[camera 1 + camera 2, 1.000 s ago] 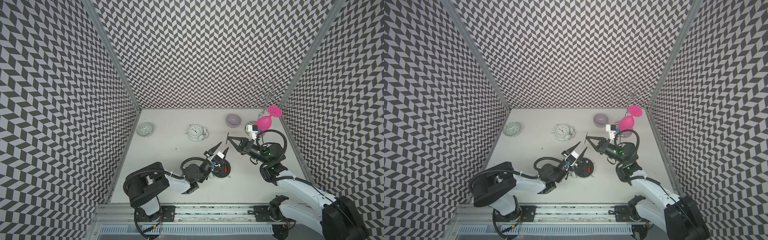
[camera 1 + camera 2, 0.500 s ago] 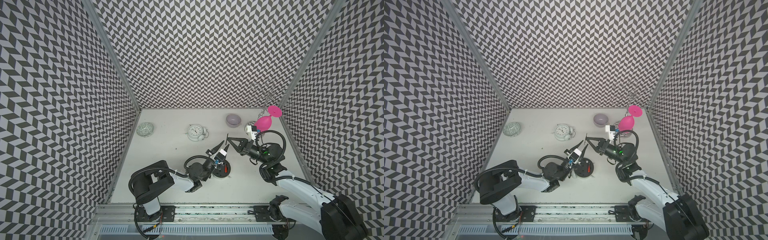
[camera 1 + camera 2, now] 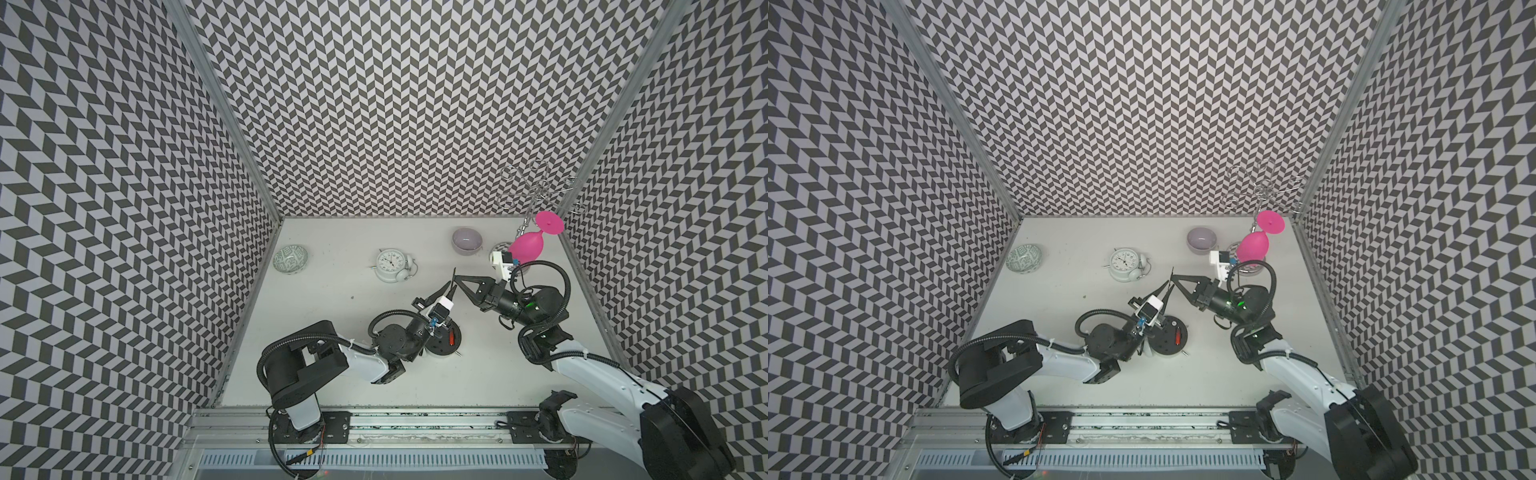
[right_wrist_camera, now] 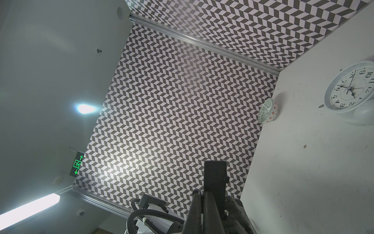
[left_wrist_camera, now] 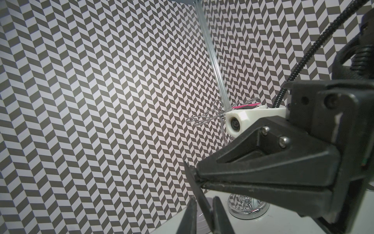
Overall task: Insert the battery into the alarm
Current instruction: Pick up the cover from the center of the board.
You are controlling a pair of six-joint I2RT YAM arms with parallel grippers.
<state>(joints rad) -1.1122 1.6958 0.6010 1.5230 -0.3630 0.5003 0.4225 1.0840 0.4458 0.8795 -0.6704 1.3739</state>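
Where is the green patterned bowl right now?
In both top views the green patterned bowl sits at the far left of the table, near its back corner; its nearest neighbour is the white alarm clock, to its right.

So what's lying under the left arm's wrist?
A round black alarm lies flat on the table there, a small red piece, possibly the battery, showing on its upturned side. The left arm covers the rest of it.
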